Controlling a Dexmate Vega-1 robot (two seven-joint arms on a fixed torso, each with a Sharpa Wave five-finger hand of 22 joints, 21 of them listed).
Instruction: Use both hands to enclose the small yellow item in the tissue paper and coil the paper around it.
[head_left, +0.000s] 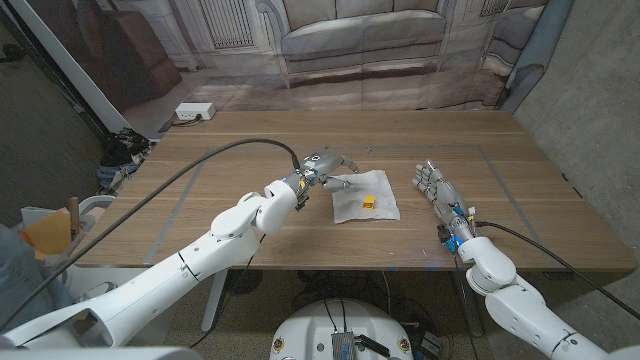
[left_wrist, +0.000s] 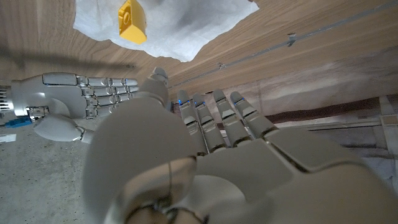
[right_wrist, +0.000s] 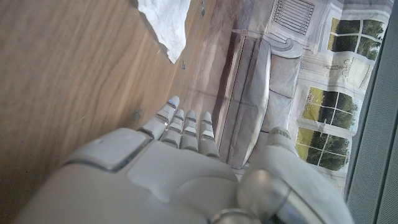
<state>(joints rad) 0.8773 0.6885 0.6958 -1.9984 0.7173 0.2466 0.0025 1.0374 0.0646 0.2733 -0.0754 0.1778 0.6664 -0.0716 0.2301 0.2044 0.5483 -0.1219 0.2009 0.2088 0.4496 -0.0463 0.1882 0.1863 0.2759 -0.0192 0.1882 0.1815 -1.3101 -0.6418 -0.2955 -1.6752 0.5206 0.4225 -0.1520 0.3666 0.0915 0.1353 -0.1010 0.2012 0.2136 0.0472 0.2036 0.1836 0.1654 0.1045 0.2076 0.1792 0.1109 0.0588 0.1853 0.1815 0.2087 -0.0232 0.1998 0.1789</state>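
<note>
The small yellow item (head_left: 369, 204) is a hard-edged block, apparently plastic, with a round hole or recess in one face. It lies on the tissue paper (head_left: 362, 193), toward the sheet's near right part, at mid-table. Expect it to be light and rigid; it may slide on the paper when the sheet is lifted.

The tissue paper is a thin, white, crumpled sheet lying mostly flat. Judge it soft, limp and easily torn. Take hold at an edge or corner, with a light pinch, and fold over the block before rolling.

The left hand (head_left: 323, 166) hovers at the sheet's far left corner, fingers extended, holding nothing. The right hand (head_left: 432, 182) waits above the wooden table (head_left: 520, 170), right of the sheet and apart from it, fingers straight and together, empty.

No brand, label or legible writing is visible on the block or paper.
</note>
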